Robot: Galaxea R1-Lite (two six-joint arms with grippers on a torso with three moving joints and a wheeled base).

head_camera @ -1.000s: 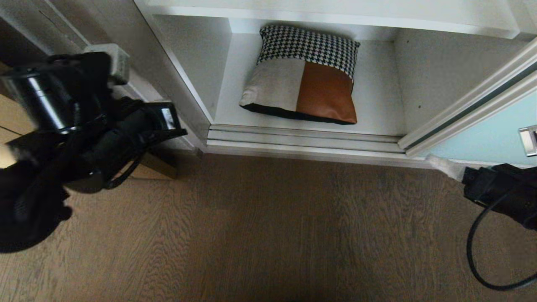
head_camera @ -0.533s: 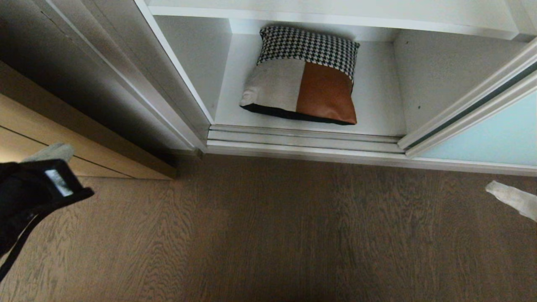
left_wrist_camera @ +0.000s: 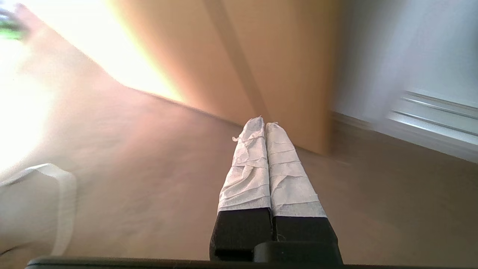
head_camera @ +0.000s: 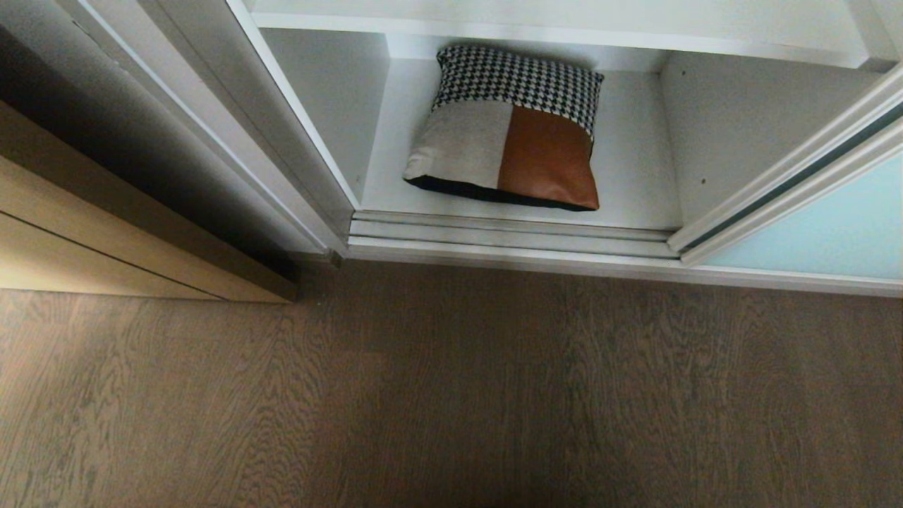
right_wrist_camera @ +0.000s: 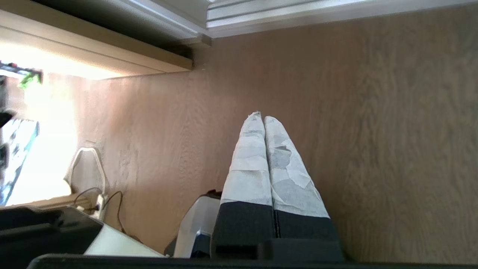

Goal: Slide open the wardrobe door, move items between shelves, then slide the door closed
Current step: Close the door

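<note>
Nearest: my left gripper (left_wrist_camera: 264,123), wrapped fingers pressed flat together, nothing between them. It hangs over bare wood-grain floor (head_camera: 451,395), pointed toward the lower corner of the tan wooden door (left_wrist_camera: 261,56). My right gripper (right_wrist_camera: 260,116) likewise, fingers closed tip to tip and empty, over the same floor, aimed toward the corner where the tan door meets the wardrobe's bottom track (head_camera: 511,236). Neither arm shows in the head view.

Middle ground: floor runs unbroken up to the track, a stepped pair of white rails along the wardrobe's front edge. Left of it, the wardrobe's white side frame (head_camera: 282,141), then a dark gap, then the tan door.

Farther: the wardrobe stands open. The sliding wardrobe door (head_camera: 825,233), pale blue-green glass in a light frame, sits pushed to the right, its edge slanting up from the track's right end.

Farthest: the cushion (head_camera: 511,127) lies flat on the bottom shelf (head_camera: 635,169), houndstooth side toward the back, black backing at the front edge. White board shows on both sides of it, more on the right. Another shelf (head_camera: 564,21) spans above.
</note>
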